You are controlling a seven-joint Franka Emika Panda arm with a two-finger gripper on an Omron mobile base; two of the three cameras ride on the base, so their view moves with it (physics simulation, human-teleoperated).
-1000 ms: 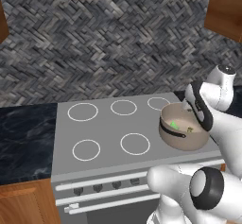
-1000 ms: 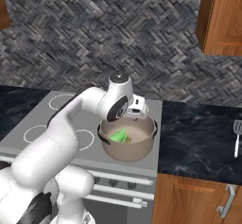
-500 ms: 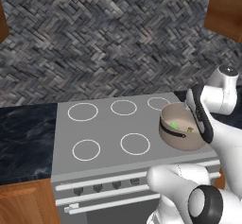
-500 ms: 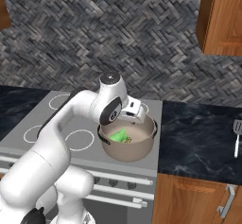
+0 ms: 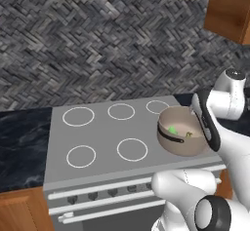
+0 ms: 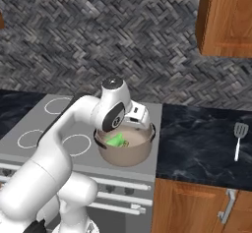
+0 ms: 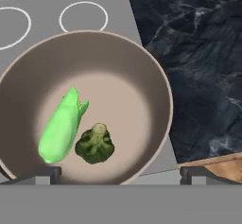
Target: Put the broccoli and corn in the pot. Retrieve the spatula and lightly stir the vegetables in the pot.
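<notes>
- Hand view looks straight down into the pot (image 7: 156, 76): the corn (image 7: 61, 124), a bright green husked ear, and the broccoli (image 7: 96, 145), a darker floret, lie touching on its floor.
- Tool (image 7: 119, 175) tips sit wide apart with nothing between them.
- Spatula (image 6: 238, 139) lies on the dark desk (image 6: 197, 143) well to the robot's right of the pot, handle toward the front edge.
- Arm is folded over the pot; the likely reach goes right.
</notes>
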